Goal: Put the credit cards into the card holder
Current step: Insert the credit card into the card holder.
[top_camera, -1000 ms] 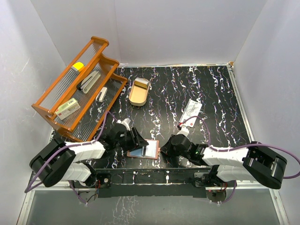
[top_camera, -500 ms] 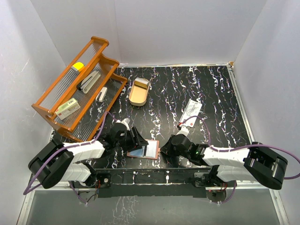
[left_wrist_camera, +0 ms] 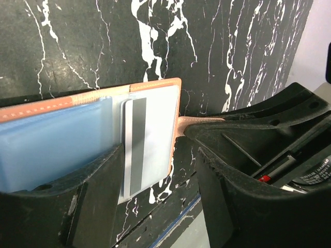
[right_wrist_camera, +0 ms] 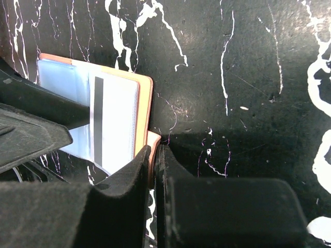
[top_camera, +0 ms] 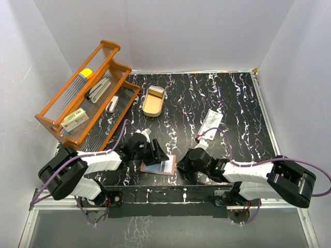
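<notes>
Left tool (top_camera: 158, 154): jaws apart, gripping nothing, standing either side of the striped card (left_wrist_camera: 152, 139).
Striped card: pushed into the right pocket, reaching its far edge; a finger lifting away could drag it back out.
Card holder (left_wrist_camera: 46, 144): open flat at the counter's (top_camera: 232, 93) near edge, between the tools.
Right tool (right_wrist_camera: 155, 152): closed on the holder's strap tab (left_wrist_camera: 199, 123); if it slips, the holder would probably slide.
White card (top_camera: 212, 123): well apart, not yet pocketed.

Two cards show: one white printed card (top_camera: 212, 123), one striped card (left_wrist_camera: 152, 139). One card holder (top_camera: 158, 167), one orange rack (top_camera: 110, 47), one oval tray (top_camera: 153, 103), one cream box (top_camera: 74, 120).
</notes>
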Available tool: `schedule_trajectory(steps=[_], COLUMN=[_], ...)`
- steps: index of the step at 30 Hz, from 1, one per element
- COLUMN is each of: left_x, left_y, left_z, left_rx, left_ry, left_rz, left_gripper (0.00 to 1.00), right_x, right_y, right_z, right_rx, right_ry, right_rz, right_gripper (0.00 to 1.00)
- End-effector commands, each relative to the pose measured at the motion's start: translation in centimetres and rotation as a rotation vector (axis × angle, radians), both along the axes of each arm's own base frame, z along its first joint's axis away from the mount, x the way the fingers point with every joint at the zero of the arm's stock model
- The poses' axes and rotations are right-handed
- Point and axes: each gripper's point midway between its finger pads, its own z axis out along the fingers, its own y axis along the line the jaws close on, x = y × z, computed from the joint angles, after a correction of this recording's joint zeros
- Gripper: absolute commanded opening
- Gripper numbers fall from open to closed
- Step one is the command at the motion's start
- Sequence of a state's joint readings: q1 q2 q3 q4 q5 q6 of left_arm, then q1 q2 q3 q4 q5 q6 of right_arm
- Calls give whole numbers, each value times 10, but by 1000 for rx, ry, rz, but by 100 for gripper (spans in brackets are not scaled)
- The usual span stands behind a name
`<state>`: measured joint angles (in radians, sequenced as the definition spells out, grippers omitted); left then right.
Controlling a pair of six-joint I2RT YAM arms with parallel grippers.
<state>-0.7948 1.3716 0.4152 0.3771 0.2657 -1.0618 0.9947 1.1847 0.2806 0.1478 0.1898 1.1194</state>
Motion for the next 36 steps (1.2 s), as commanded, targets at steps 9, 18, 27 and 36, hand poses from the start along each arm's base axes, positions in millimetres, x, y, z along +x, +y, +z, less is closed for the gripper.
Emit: schedule_trajectory(steps=[9, 18, 27, 36], left_x=[15, 33, 35, 32], left_y=[-18, -6, 27, 80], left_z=[11, 25, 56, 103], left_rx=[35, 153, 210, 297], left_ry=[-55, -92, -186, -315], left_rz=[-41, -12, 68, 183], left_gripper=[57, 62, 90, 99], right_x=[27, 33, 57, 123], right_y=[0, -21, -5, 14], right_z=[26, 37, 106, 167], right_rx=[-5, -64, -101, -416], right_ry=[-120, -188, -407, -658], right_rz=[-85, -121, -30, 28], right_gripper=[0, 14, 41, 48])
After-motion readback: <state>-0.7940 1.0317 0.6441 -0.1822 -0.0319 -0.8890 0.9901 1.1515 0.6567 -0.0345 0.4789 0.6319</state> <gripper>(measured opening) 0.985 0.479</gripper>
